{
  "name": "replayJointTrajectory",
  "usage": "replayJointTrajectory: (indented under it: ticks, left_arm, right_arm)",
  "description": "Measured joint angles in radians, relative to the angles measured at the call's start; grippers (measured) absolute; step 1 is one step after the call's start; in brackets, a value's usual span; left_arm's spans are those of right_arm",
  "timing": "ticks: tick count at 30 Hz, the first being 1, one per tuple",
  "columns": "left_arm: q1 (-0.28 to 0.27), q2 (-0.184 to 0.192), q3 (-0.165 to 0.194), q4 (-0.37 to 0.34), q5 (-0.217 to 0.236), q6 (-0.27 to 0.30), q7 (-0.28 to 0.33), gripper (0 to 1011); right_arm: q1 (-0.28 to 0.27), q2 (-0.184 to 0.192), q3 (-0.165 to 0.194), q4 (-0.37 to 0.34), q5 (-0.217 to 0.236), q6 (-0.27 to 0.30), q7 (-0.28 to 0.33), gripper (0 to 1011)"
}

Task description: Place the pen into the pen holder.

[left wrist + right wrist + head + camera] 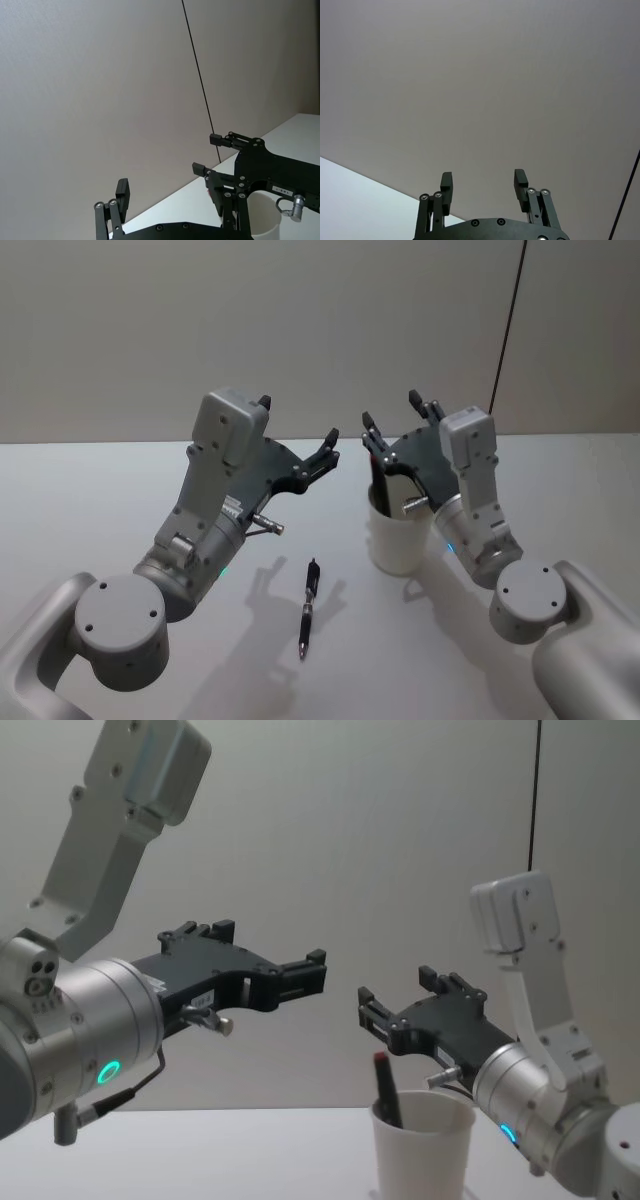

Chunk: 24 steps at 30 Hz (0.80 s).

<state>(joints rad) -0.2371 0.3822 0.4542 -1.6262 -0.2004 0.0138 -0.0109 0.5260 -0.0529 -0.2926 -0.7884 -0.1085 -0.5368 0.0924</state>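
The pen holder point(398, 535) is a white paper cup standing upright on the table. A dark pen with a red end point(385, 1088) stands in it, leaning on the rim. Another black pen point(308, 608) lies flat on the table in front of the cup and a little left of it. My left gripper point(298, 418) hangs open and empty in the air, left of the cup and well above the lying pen. Just above the cup's far rim my right gripper point(391, 410) is also open, holding nothing. The two grippers' fingertips face each other across a small gap point(318, 972) point(366, 1008).
The table point(120, 490) is plain light grey and ends at a bare wall behind. A thin black cable point(510, 320) runs down the wall at the right. The cup point(265, 217) and my right gripper point(260, 160) also appear in the left wrist view.
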Motion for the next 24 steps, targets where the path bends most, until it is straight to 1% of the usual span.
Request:
replayJointTrajectory:
  ticks: [1,5,7,9,10,14,17,20,21,22,23,24]
  left_arm:
    - [0.0,0.0,0.0,0.0,0.0,0.0,0.0,1004]
    - [0.0,0.0,0.0,0.0,0.0,0.0,0.0,1004]
    - [0.0,0.0,0.0,0.0,0.0,0.0,0.0,1004]
    - [0.0,0.0,0.0,0.0,0.0,0.0,0.0,1004]
    - [0.0,0.0,0.0,0.0,0.0,0.0,0.0,1004]
    - [0.0,0.0,0.0,0.0,0.0,0.0,0.0,1004]
    - [0.0,0.0,0.0,0.0,0.0,0.0,0.0,1004]
    - [0.0,0.0,0.0,0.0,0.0,0.0,0.0,1004]
    - [0.0,0.0,0.0,0.0,0.0,0.0,0.0,1004]
    - [0.0,0.0,0.0,0.0,0.0,0.0,0.0,1004]
    - [0.0,0.0,0.0,0.0,0.0,0.0,0.0,1004]
    - [0.0,0.0,0.0,0.0,0.0,0.0,0.0,1004]
  right_arm:
    - [0.0,0.0,0.0,0.001,0.002,-0.002,0.001,783]
    - [0.001,0.0,0.001,0.003,0.005,-0.005,0.003,872]
    - [0.001,0.0,0.002,0.003,0.006,-0.007,0.004,942]
    - [0.0,0.0,0.002,0.003,0.008,-0.008,0.005,957]
    - [0.0,0.0,0.003,0.002,0.01,-0.008,0.006,999]
    - [-0.009,0.002,0.004,-0.016,0.018,-0.008,0.009,1001]
    - [-0.022,0.007,0.007,-0.045,0.028,-0.001,0.011,1001]
    - [-0.042,0.013,0.01,-0.088,0.043,0.013,0.011,1001]
    - [-0.053,0.018,0.012,-0.113,0.052,0.022,0.011,1001]
    - [-0.053,0.018,0.012,-0.113,0.052,0.022,0.011,1001]
    - [-0.067,0.023,0.014,-0.143,0.061,0.031,0.01,1001]
    - [-0.073,0.025,0.015,-0.157,0.065,0.036,0.01,1001]
